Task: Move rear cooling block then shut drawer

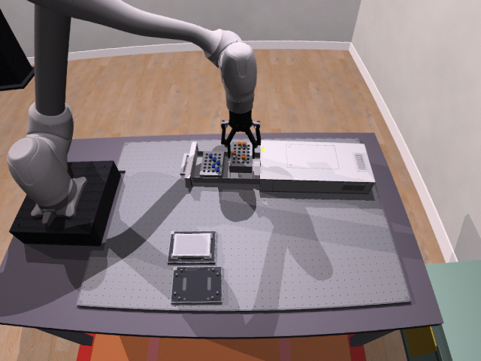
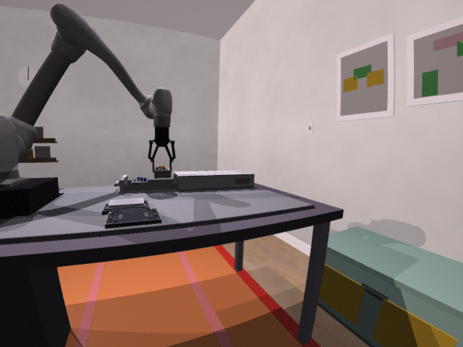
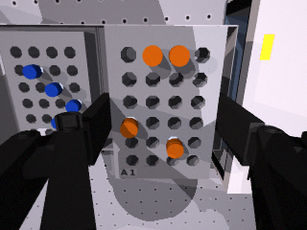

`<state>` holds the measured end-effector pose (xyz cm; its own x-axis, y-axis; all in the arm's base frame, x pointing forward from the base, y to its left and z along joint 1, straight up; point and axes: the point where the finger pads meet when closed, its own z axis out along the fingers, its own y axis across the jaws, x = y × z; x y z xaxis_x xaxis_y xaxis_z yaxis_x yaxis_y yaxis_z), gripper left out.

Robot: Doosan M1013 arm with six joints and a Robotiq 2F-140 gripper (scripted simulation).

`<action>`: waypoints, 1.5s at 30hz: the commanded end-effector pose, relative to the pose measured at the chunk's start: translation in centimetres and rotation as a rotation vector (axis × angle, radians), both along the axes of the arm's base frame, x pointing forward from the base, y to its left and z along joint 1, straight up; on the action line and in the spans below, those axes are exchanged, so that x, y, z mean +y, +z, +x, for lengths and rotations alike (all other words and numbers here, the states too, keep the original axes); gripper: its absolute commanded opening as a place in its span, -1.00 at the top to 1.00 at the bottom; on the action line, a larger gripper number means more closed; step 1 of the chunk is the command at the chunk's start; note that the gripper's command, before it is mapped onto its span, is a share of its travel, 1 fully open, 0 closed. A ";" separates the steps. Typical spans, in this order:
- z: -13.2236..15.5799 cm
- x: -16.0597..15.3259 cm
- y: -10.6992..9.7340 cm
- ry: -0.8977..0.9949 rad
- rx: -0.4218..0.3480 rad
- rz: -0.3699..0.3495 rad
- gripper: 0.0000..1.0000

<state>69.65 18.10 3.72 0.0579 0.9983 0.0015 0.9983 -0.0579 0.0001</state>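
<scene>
The rear cooling block is held by the hand, whose fingers are set roughly halfway open and closed on its two sides. The grip is probably taken across these sides so that the orange tubes are left untouched between the fingers. The block is carried about level above the open drawer, presumably because the tubes sit loose and could be tipped out by any tilt or jolt. All four are seen standing in bores.

The front block, with its blue tubes, is left in the drawer on the handle side, where it is meant to remain. The drawer is kept out, it is judged, until the lift is finished; the yellow lamp is lit on the cooler.

The rear block lies directly below the palm, between the fingertips, well apart from D2. D1 is occupied by a white plate, so clearance over it should be allowed if it is crossed.
</scene>
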 end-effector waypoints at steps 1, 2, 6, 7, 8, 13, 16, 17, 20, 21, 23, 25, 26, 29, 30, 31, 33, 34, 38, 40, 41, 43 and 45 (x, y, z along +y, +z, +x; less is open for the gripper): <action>0.0 0.0 0.5 0.000 -0.001 0.001 0.80; 0.0 0.0 0.6 0.000 -0.001 0.001 0.80; 0.0 0.0 1.2 0.000 -0.001 0.001 0.80; 0.0 0.0 1.3 0.000 -0.001 0.001 0.80; 0.0 0.0 1.4 0.000 -0.001 0.001 0.80; 0.0 0.0 1.8 0.000 -0.001 0.001 0.80; 0.0 0.0 2.2 0.000 -0.001 0.001 0.80; 0.0 0.0 2.4 0.000 -0.001 0.001 0.80; 0.0 0.0 2.8 0.000 -0.001 0.001 0.80; 0.0 0.0 2.9 0.000 -0.001 0.001 0.80; 0.0 0.0 3.2 0.000 -0.001 0.001 0.80; 0.0 0.0 3.4 0.000 -0.001 0.001 0.80; 0.0 0.0 3.4 0.000 -0.001 0.001 0.80; 0.0 0.0 3.7 0.000 -0.001 0.001 0.80; 0.0 0.0 3.8 0.000 -0.001 0.001 0.80; 0.0 0.0 4.0 0.000 -0.001 0.001 0.80; 0.0 0.0 4.2 0.000 -0.001 0.001 0.80; 0.0 0.0 4.4 0.000 -0.001 0.001 0.80; 0.0 0.0 4.9 0.000 -0.001 0.001 0.80; 0.0 0.0 5.2 0.000 -0.001 0.001 0.80; 0.0 0.0 5.3 0.000 -0.001 0.001 0.80; 0.0 0.0 5.4 0.000 -0.001 0.001 0.80; 0.0 0.0 5.4 0.000 -0.001 0.001 0.80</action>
<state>69.65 18.09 9.02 0.0580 0.9983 0.0016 0.9983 -0.0580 0.0001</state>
